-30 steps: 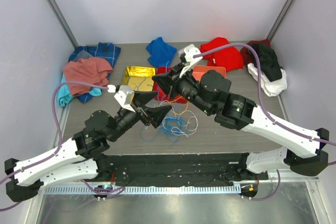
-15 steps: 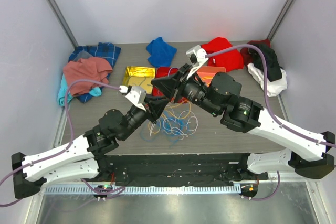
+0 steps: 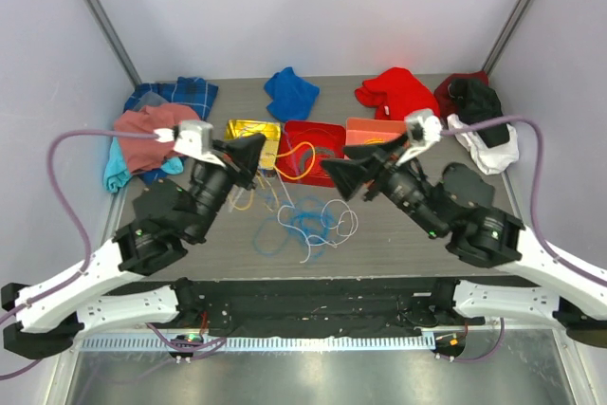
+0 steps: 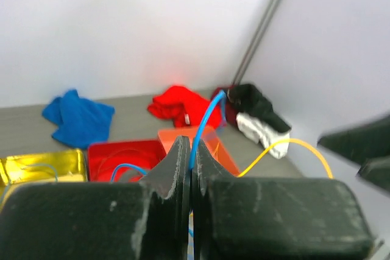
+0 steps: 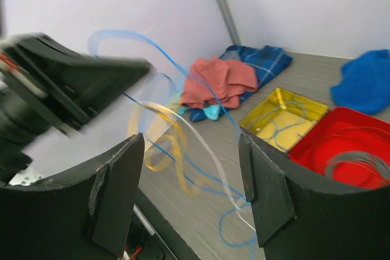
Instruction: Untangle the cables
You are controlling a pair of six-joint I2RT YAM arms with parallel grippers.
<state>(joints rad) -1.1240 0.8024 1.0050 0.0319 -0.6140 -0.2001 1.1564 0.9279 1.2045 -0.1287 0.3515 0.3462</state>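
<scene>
The cables [image 3: 305, 222] lie as a loose tangle of blue, white and yellow loops on the table between the two arms. A grey cable [image 3: 298, 159] curls inside the red tray [image 3: 327, 134]. My left gripper [image 3: 258, 147] hovers over the yellow tray, shut on a blue cable [image 4: 204, 125] that rises from its jaws [image 4: 191, 150]. A yellow cable [image 4: 286, 146] arcs beside them. My right gripper [image 3: 334, 174] is open to the right of the tangle, nothing gripped. Blurred blue, white and yellow strands [image 5: 183, 144] hang beyond its gap [image 5: 192, 150].
A yellow tray [image 3: 248, 130] and an orange tray [image 3: 375, 129] flank the red one. Cloths line the back: plaid blue [image 3: 175, 94], salmon [image 3: 156, 130], blue [image 3: 289, 92], red [image 3: 398, 92], black and white [image 3: 484, 122].
My left gripper closed on the blue cable and pulled it left and back, toward the yellow tray. My right gripper opened, released the cables and drew back to the right.
</scene>
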